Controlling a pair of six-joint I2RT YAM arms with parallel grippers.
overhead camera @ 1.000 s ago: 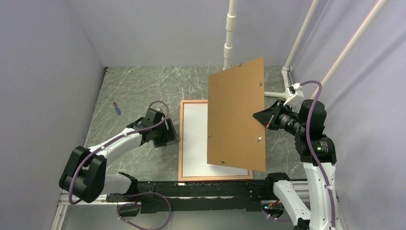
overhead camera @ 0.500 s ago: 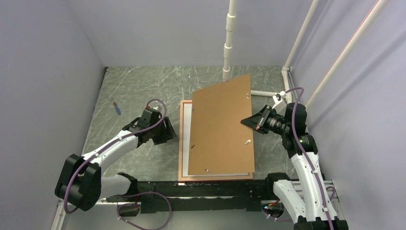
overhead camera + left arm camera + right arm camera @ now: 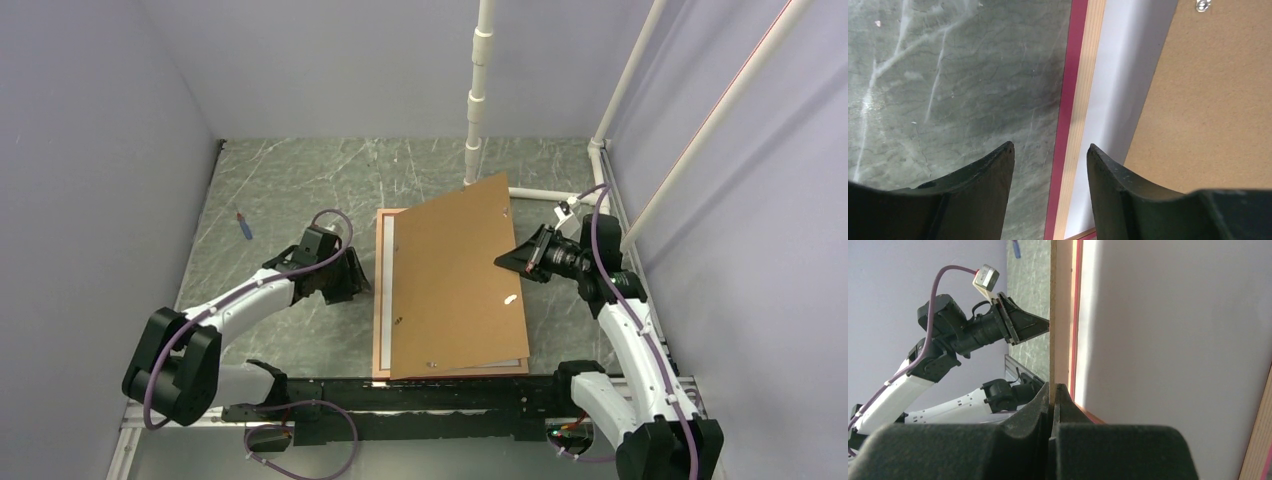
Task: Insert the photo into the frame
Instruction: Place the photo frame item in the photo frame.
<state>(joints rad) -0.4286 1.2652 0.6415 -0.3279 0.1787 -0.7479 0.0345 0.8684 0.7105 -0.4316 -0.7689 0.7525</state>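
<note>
The frame (image 3: 379,300) lies flat on the marble table, and its reddish-pink left edge (image 3: 1068,125) shows in the left wrist view. Inside it lies the photo (image 3: 389,262), white back up (image 3: 1128,75); its picture side is hidden. My right gripper (image 3: 1053,387) is shut on the right edge of the brown backing board (image 3: 455,280), which hangs tilted low over the frame and covers most of the photo. My left gripper (image 3: 1050,146) stands open just above the frame's left edge, one finger on each side of it, holding nothing.
A small blue pen-like object (image 3: 243,226) lies at the far left of the table. A white pipe post (image 3: 478,90) rises behind the frame, and slanted pipes (image 3: 625,85) run along the right wall. A black rail (image 3: 400,395) crosses the near edge.
My right gripper has lowered the backing board from a steep tilt to a gentler one over the frame. The left gripper's jaws have narrowed a little; its arm barely moved.
</note>
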